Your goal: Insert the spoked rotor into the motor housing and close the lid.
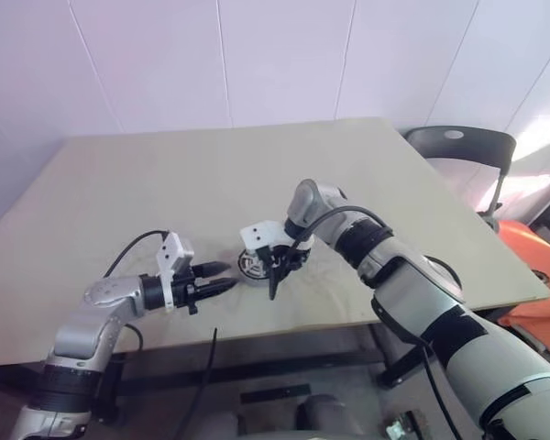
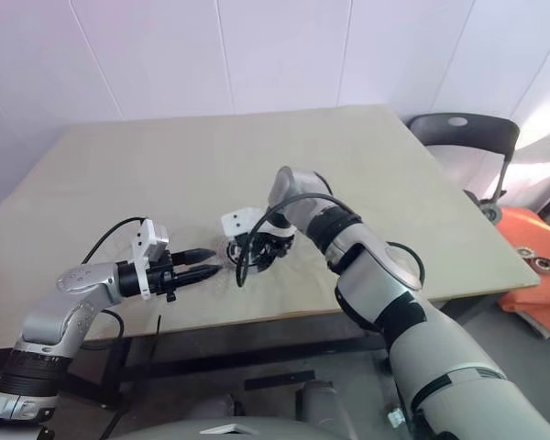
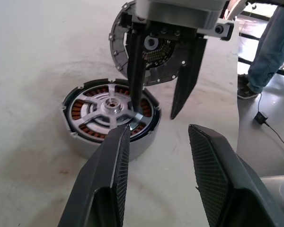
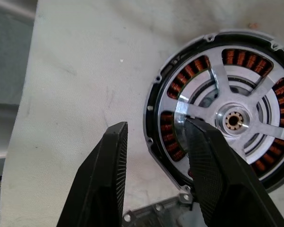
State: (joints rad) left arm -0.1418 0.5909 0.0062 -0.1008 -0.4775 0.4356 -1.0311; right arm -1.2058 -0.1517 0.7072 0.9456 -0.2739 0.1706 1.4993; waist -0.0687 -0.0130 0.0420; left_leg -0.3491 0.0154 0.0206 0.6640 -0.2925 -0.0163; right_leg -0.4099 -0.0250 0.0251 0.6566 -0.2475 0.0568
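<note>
I can read no text, label, brand, number or sign anywhere in front of me, neither on the things on the table nor on my own arms and fingers.

- The table is bare over its whole far half and along both sides; a gripper could pass there freely.
- Near the front edge, the motor housing stands on the table with the spoked rotor seated in it.
- The right gripper hangs steeply over the housing, jaws parted; one finger reaches down onto the rotor, the other stands just outside the housing's rim, blocking approach from above.
- The lid stands tilted just to the right of the housing, closing off that side.
- The left gripper hovers just beside the housing, jaws parted, on the robot's left.
- A black chair stands past the table's far right corner.
</note>
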